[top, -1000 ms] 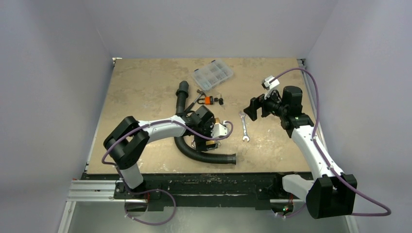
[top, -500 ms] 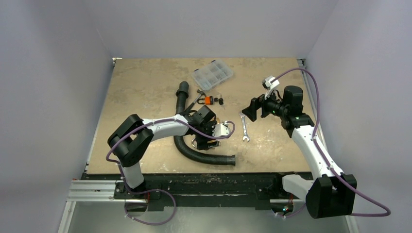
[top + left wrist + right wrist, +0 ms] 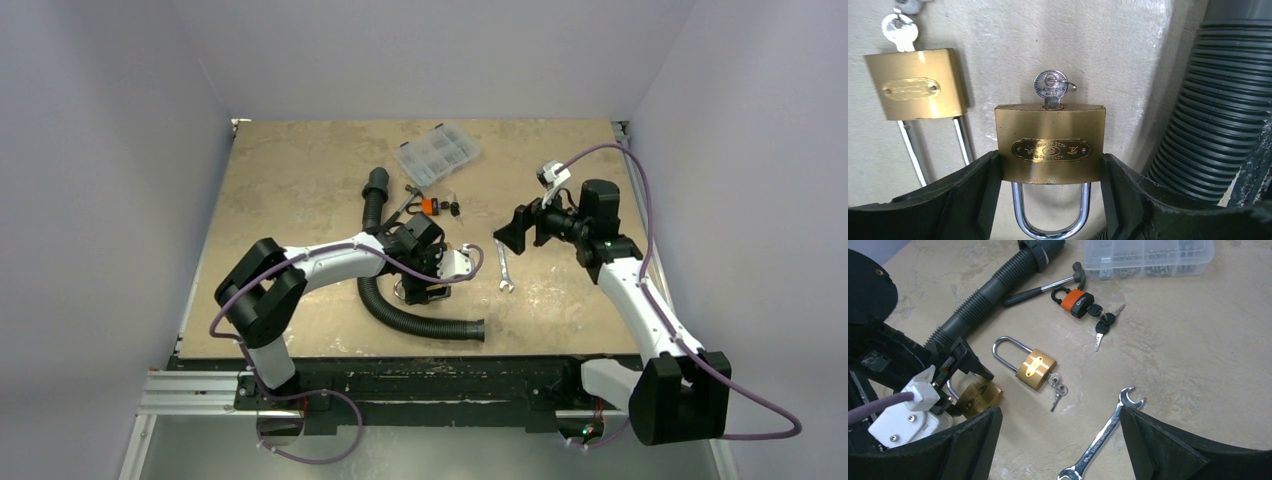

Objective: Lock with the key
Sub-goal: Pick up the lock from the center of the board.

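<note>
The brass padlock (image 3: 1050, 145), with a silver key (image 3: 1050, 86) in its keyhole and a chrome shackle, lies on the bench (image 3: 1118, 45) beside a black ribbed hose (image 3: 1208, 100). The left fingers (image 3: 968, 200) pinch its body from both sides. The right fingers (image 3: 1173, 445) hang spread wide, well apart from it. A second ago the left fingers stood wider.

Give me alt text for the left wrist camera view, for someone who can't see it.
A brass padlock sits clamped between the black fingers of the left tool, with a key in its keyhole and its shackle at the bottom edge. A second brass padlock, also keyed, lies upper left on the beige table; a black ribbed hose runs down the right.
</note>
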Robot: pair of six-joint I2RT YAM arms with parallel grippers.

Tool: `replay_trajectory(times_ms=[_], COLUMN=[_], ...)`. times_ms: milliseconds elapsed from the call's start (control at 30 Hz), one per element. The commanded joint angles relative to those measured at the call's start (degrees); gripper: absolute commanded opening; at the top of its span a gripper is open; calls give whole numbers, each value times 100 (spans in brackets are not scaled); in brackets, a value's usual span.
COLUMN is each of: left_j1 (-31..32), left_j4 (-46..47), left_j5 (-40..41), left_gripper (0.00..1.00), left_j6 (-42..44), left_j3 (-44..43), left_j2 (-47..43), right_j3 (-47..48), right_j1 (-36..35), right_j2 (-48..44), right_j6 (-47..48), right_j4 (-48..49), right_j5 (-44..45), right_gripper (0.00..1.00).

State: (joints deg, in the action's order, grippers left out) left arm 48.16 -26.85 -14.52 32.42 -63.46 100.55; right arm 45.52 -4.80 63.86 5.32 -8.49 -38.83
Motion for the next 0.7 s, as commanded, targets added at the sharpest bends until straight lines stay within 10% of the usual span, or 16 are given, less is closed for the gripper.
replay_trajectory(times_ms=[0,667], left_j1=[12,63], left_j4=[315,474], left_j5=[-7,-691], left_gripper=[35,33], left_j6=[106,-166], left_j3=[-352,-730], left_j2=[-651,-1119], right_j3=[-69,-713], right_j1=[14,-125], right_j2=[69,1232], right_j6=[-158,-1824], right_j4=[250,1674], right_j5=[-417,-2567], right_gripper=[99,99])
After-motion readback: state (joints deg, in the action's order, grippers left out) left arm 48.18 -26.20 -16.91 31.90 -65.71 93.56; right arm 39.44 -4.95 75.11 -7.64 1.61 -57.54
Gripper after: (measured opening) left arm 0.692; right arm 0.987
